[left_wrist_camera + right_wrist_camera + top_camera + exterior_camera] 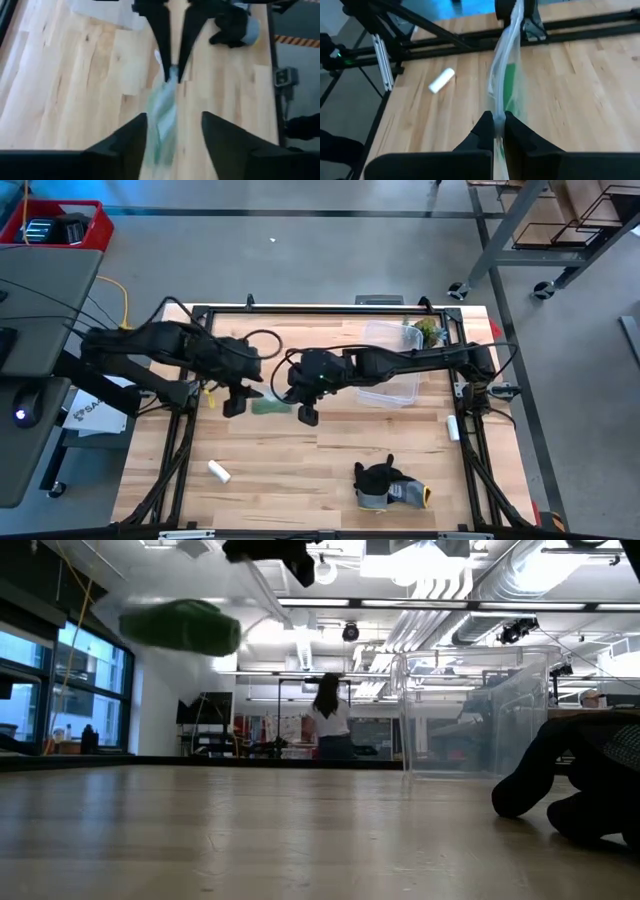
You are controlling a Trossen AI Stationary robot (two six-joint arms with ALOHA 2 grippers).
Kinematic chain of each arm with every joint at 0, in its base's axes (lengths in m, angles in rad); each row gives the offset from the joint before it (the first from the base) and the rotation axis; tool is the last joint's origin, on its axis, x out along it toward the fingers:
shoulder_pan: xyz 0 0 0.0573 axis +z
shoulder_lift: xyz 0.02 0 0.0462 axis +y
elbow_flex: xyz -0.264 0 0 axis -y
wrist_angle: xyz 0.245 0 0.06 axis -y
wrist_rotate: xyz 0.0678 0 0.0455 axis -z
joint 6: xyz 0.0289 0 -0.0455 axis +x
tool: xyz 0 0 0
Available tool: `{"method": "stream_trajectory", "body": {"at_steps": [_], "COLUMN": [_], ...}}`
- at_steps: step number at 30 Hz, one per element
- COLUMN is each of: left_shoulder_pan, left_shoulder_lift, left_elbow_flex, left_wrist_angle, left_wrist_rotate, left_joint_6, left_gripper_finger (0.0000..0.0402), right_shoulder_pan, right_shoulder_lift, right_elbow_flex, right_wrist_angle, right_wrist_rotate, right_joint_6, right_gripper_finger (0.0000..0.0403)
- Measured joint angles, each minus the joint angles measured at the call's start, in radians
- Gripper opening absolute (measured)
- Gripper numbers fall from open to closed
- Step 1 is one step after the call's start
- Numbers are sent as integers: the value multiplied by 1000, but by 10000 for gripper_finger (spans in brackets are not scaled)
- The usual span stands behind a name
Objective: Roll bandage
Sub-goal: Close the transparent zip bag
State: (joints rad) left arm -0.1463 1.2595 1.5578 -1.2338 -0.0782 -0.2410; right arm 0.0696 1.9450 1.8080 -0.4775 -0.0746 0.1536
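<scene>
Bandage [510,82], bright green fabric inside clear plastic bag: right gripper [499,125] pinches it; left gripper [172,135] open. Regrip squarely mid-table.

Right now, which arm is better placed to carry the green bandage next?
Right. The right gripper is shut on the wrapped bandage, holding it up in the air. The left gripper stands open, with a finger on each side of it, gripping nothing.

I see the bandage [270,406]: bright green, inside a clear bag, hanging above the surface mid-air between the two arms, the bag's end pinched in the right claw [499,121].
</scene>
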Motion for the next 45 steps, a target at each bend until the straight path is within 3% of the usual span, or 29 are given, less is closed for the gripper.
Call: {"method": "stream_trajectory", "body": {"at_steps": [6, 19, 31, 37, 45], "left_shoulder_pan": [0, -6, -25, -38, -39], "left_shoulder_lift": [5, 11, 11, 4, -7], "left_elbow_flex": [-46, -47, -48, -121, -125], "left_wrist_angle": [121, 104, 133, 210, 243], "left_wrist_rotate": [-10, 37, -44, -37, -63], "left_joint_6": [-27, -89, -71, -94, -86], "left_gripper_finger": [226, 230, 230, 209, 167], "right_shoulder_pan": [0, 1, 3, 3, 3], "right_shoulder_lift": [-1, -7, -7, -7, -7], "right_elbow_flex": [1, 2, 3, 3, 3], "right_wrist_angle": [32, 107, 137, 139, 139], "right_wrist_rotate": [0, 0, -6, -6, -8], "right_joint_6": [-4, -31, -39, -42, -49], "right_gripper_finger": [2, 2, 2, 2, 2]}}
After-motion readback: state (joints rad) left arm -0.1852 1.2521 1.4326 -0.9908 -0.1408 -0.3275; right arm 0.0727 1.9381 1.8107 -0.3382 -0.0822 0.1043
